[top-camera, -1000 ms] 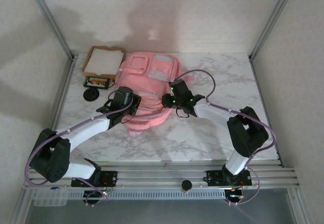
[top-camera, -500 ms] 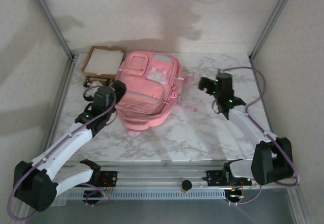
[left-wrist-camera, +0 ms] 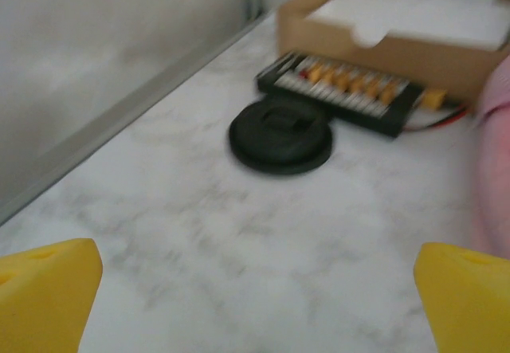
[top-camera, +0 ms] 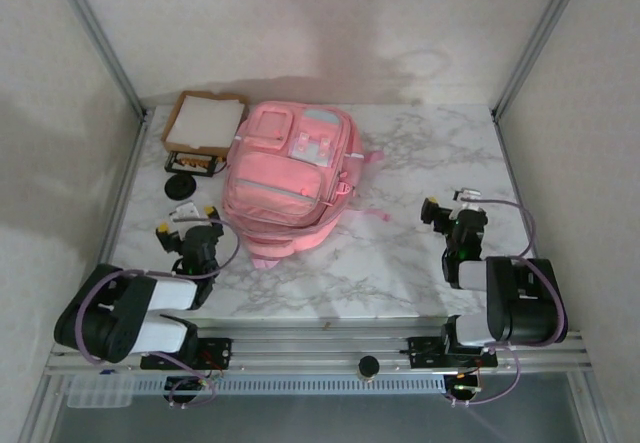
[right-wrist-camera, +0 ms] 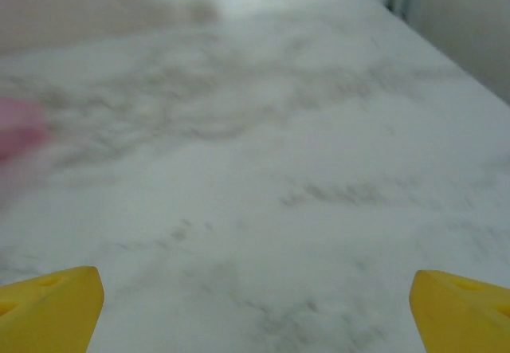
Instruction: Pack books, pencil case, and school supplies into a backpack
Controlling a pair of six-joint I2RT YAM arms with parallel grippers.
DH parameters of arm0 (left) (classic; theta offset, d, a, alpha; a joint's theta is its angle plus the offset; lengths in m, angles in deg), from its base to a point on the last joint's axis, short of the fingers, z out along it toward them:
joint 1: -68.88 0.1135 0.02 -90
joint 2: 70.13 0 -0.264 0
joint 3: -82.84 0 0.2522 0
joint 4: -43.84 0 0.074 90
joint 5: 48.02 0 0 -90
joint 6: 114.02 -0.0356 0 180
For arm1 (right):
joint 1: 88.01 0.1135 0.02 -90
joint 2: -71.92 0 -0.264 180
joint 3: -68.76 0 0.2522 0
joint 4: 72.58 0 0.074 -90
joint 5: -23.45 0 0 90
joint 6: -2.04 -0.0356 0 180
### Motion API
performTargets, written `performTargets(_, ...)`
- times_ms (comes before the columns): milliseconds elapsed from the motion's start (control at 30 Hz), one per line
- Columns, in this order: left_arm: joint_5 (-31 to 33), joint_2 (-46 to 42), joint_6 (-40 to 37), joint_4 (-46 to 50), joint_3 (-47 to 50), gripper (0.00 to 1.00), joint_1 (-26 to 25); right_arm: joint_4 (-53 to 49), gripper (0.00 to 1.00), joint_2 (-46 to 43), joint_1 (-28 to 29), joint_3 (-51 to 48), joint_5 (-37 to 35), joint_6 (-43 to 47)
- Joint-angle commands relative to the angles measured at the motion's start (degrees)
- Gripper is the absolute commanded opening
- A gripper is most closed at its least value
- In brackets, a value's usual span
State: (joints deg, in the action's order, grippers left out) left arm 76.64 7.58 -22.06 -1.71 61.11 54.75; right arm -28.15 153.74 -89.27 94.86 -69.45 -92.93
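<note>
The pink backpack [top-camera: 290,175] lies flat in the middle of the table with its front pockets up; its edge shows as a pink strip [left-wrist-camera: 496,170] in the left wrist view and as a pink blur [right-wrist-camera: 17,134] in the right wrist view. My left gripper [top-camera: 186,223] sits low over the marble, left of the backpack's near end, open, with nothing between its yellow fingertips [left-wrist-camera: 48,289]. My right gripper [top-camera: 452,207] rests to the right of the backpack, open and empty above bare marble [right-wrist-camera: 255,209]. Books, pencil case and school supplies are out of view.
A shallow cardboard tray [top-camera: 205,121] with a white sheet stands at the back left. In front of it lie a black strip with orange parts [left-wrist-camera: 351,90] and a black round disc [left-wrist-camera: 280,135]. A metal rail [top-camera: 125,198] runs along the table's left edge.
Both arms have drawn back from the backpack to folded poses near the table's front. Both grippers have gone from shut to open. The backpack now lies flat and uncovered.
</note>
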Motion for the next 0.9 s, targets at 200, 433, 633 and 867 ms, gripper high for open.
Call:
performTargets(200, -15.98, 6.9, -1.89, -13.18, -4.73, 1.0, 4.62, 16.91, 0.99, 6.94, 0.37, -0.2, 4.11, 3.29)
performTargets(433, -27.86, 11.17, 1.57, -17.01, -4.57, 0.99, 10.7, 15.96, 0.99, 6.68, 1.06, -0.03, 2.98, 3.65)
performTargets(633, -27.63, 10.75, 1.67, -15.32, -4.94, 0.99, 10.62, 16.07, 0.99, 6.69, 1.0, -0.03, 3.04, 3.65)
performTargets(867, -27.62, 10.62, 1.65, -14.89, -4.95, 0.99, 10.54, 16.11, 0.99, 6.77, 1.24, -0.02, 2.72, 3.74)
